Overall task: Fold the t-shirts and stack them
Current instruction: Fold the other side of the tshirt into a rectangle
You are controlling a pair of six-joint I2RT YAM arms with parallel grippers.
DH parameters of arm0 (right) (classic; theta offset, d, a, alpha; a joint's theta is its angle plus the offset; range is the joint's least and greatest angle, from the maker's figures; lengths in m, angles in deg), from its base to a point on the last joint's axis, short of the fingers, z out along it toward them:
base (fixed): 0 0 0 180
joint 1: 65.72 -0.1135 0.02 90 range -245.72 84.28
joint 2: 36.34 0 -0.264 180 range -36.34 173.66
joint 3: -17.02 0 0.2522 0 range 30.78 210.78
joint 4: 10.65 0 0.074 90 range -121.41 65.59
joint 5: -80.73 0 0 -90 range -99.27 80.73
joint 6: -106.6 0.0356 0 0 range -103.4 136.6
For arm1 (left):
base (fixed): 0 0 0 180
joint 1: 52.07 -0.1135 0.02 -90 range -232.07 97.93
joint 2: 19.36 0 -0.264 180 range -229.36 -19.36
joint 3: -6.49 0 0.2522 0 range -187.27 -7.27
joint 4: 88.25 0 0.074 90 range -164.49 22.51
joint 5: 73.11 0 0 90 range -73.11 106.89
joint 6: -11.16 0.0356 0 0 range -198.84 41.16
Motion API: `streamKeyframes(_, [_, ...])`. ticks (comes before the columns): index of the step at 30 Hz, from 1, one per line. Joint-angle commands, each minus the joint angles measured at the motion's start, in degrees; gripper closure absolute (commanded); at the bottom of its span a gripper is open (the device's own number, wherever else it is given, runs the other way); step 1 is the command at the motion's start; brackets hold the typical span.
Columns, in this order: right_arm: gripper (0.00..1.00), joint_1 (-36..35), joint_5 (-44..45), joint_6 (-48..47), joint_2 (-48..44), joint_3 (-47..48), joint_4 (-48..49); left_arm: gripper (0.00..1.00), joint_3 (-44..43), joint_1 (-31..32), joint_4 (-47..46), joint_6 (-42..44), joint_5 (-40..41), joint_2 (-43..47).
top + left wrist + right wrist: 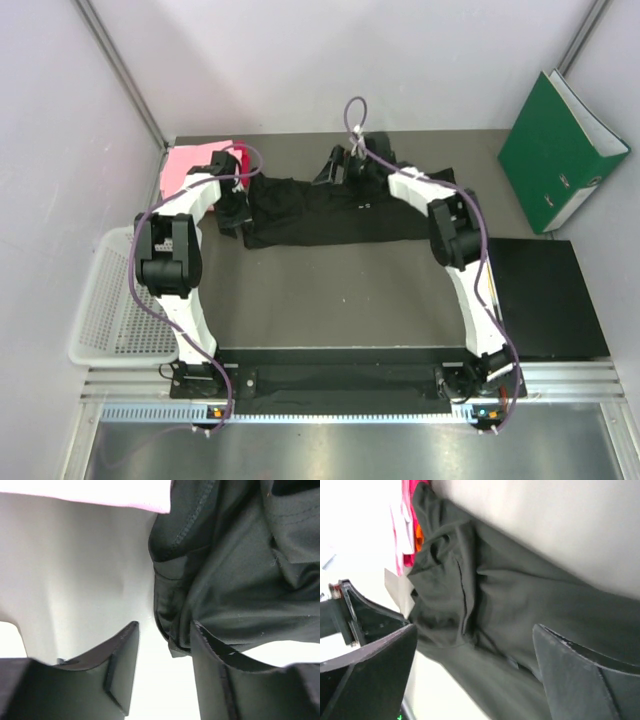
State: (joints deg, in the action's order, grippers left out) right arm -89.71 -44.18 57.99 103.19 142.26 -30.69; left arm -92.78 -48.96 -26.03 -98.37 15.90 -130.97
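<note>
While both arms reach over the far half of the table (330, 290), the task appears to be in its early-to-middle stage.

The black t-shirt (320, 215) lies as one long, rumpled band stretching from the left gripper to well past the right one. It looks folded lengthwise at most, so the cross folds and the stacking remain to be done.

The white mesh basket (110, 310) sits behind the left gripper on its outer side, and the green binder (560, 150) stands well apart from the right gripper on its outer side.

The light pink t-shirt (190, 165) lies flat just beyond the left gripper. The darker pink-red t-shirt (408, 500) lies beside it, past the far end of the black band as the right wrist sees it. Whether either is properly folded cannot be told.

The right gripper (476, 630) has its jaws spread wide and holds nothing, with black cloth directly ahead of it. The left gripper (165, 630) has its jaws moderately apart. An edge of the black shirt lies at the inner face of one finger and is not clamped.

Count: three t-shirts (one black, one light pink, one pink-red), two grippers, one basket, one binder.
</note>
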Motion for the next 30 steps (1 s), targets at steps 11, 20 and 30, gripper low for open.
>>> streamKeyframes(11, [0.00, 21.08, 17.42, -23.98, -20.61, -14.01, -14.27, 0.44, -1.15, 0.14, -6.10, -4.46, -6.03, 2.81])
streamKeyframes(20, [0.02, 26.45, 20.41, -25.92, -17.62, -14.89, -17.10, 0.44, -3.17, 0.23, -6.28, -8.15, -4.37, -1.33])
streamKeyframes(30, [0.02, 29.26, 25.51, -28.03, -20.95, -16.91, -17.80, 0.43, -2.02, 0.66, -3.82, -9.74, 2.12, -2.03])
